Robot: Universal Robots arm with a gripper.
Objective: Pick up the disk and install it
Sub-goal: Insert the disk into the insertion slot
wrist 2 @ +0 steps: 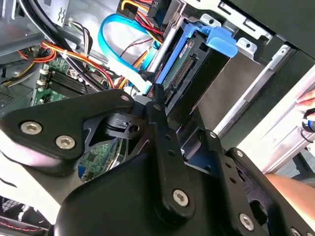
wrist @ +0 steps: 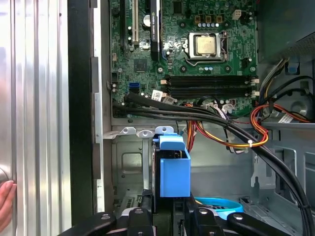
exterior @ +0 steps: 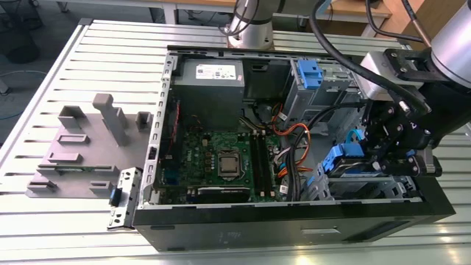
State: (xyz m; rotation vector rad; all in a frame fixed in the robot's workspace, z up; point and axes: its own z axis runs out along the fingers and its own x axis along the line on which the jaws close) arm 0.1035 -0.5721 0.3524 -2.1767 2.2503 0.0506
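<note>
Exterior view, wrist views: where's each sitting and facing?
Exterior view: off-arm, above the open computer case, looking down; hand on the exterior view's right.
First wrist view: on the wrist, facing the motherboard past the hand.
Second wrist view: on the wrist, behind the hand, facing the disk.
Both wrist views share the held disk.

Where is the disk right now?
On the exterior view's right, the disk is held in the hand at the drive bay, beside the motherboard.

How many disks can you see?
1. The disk, edged in blue plastic, is held by the gripper at the drive bay of the computer case. More could be hidden inside.
</note>
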